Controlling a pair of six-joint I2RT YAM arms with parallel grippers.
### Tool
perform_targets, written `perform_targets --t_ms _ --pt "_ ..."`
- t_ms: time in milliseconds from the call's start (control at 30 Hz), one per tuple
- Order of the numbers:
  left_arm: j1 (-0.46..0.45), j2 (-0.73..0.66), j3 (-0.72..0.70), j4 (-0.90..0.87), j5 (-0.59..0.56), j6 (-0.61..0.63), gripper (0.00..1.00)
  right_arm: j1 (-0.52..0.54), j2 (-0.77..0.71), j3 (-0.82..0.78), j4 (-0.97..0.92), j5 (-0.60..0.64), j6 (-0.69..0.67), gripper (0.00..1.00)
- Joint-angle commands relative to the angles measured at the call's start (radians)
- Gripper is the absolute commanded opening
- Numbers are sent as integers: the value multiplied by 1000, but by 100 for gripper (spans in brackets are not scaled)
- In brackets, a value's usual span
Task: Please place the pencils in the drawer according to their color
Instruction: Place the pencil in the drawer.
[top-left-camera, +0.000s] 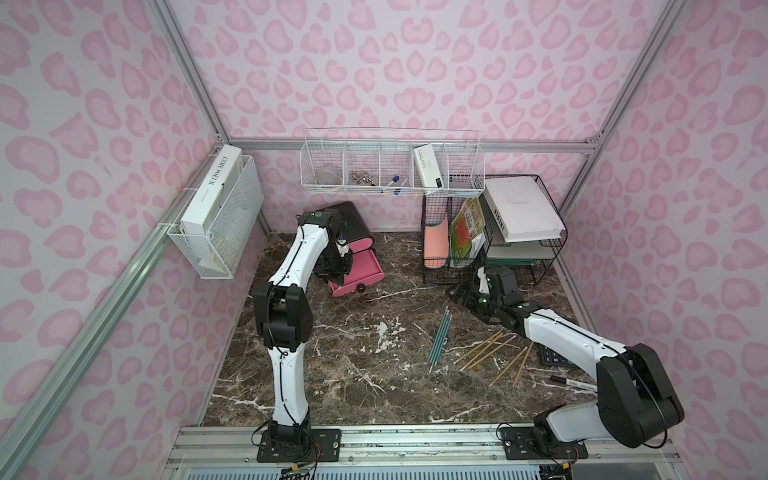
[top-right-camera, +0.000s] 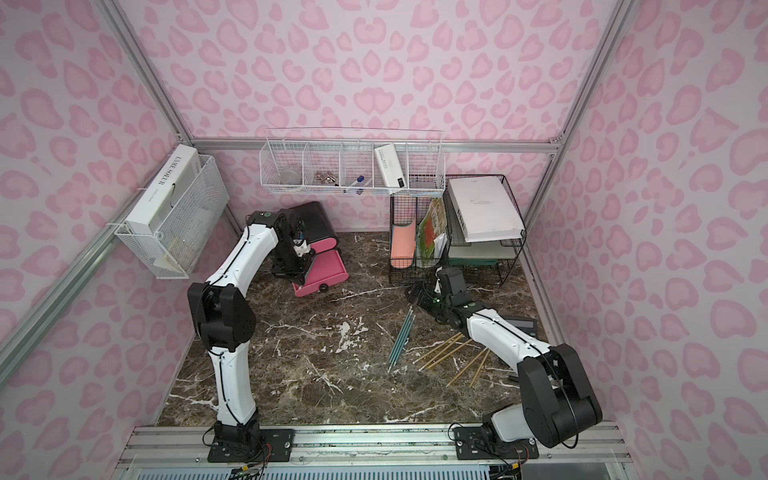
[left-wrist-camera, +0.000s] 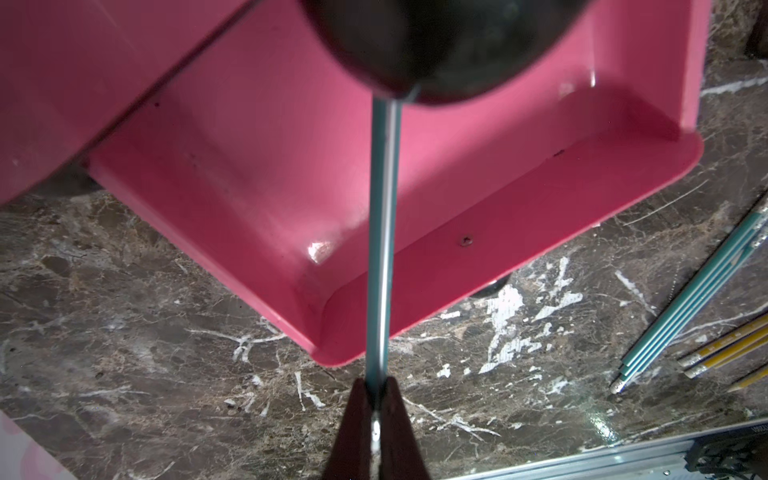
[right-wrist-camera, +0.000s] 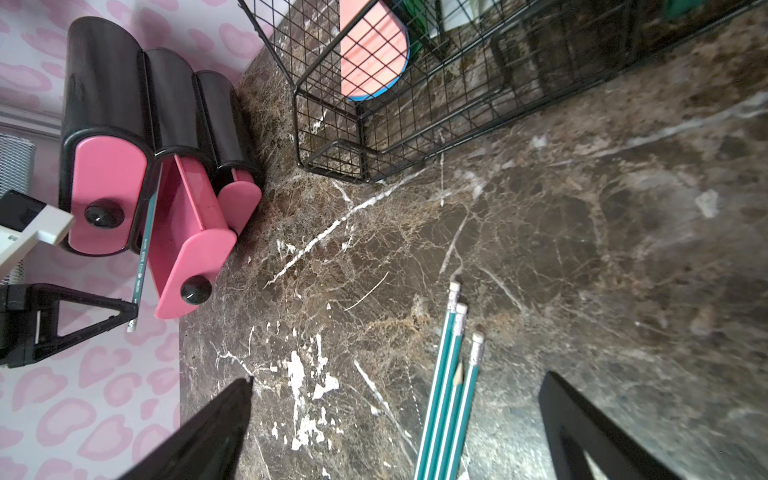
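Visibly teal, white-striped pencil (left-wrist-camera: 381, 232) over glossy pink drawer (left-wrist-camera: 540, 216).

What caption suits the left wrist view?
Left pincer holds a teal pencil over an open pink drawer.

cabinet (top-left-camera: 355, 218): middle pink drawer (top-left-camera: 359, 270) pulled out. One teal pencil (left-wrist-camera: 382, 232) pinched in left claw (left-wrist-camera: 376, 411) over it. teal bundle (top-left-camera: 439, 338) and yellow pencils (top-left-camera: 488, 352) lie loose on surface (top-left-camera: 353, 374).

Pink drawers (top-left-camera: 362, 266), blk cabinet (top-left-camera: 354, 216), teal pencils (top-left-camera: 439, 340), tan pencils (top-left-camera: 484, 352), brown marble table (top-left-camera: 365, 374).
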Motion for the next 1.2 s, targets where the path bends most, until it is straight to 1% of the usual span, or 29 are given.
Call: perform_targets --t_ms 0,167,200,300,333,400,467,533,633,733,900,1167 --pt "8 18 21 0 -24 -22 0 4 -2 -1 20 -2 10 99" --pt "8 16 38 8 -45 -26 1 5 -9 2 8 2 6 99" --pt "9 12 40 10 -45 -27 7 5 -11 3 7 3 5 99" --pt "8 3 40 14 -40 -30 31 5 -16 0 6 5 5 99" --pt "8 0 39 14 -35 -31 37 5 -17 -1 6 5 6 99" --pt "8 -9 35 15 -34 -32 54 5 -16 -3 6 4 5 99" --pt "8 -18 29 19 -35 -32 63 5 -16 -2 6 4 5 99" --pt "8 -29 26 20 -38 -33 68 7 -17 -1 6 2 4 99" --pt "8 -49 22 23 -33 -37 71 6 -17 0 4 3 2 99" --pt "9 -75 12 31 -17 -43 72 6 -17 -1 2 2 0 99" --pt "8 -132 -82 91 -50 -60 72 6 -17 -1 3 3 -1 99" --pt "5 -163 -237 262 -79 -80 66 6 -18 -1 1 5 2 99"
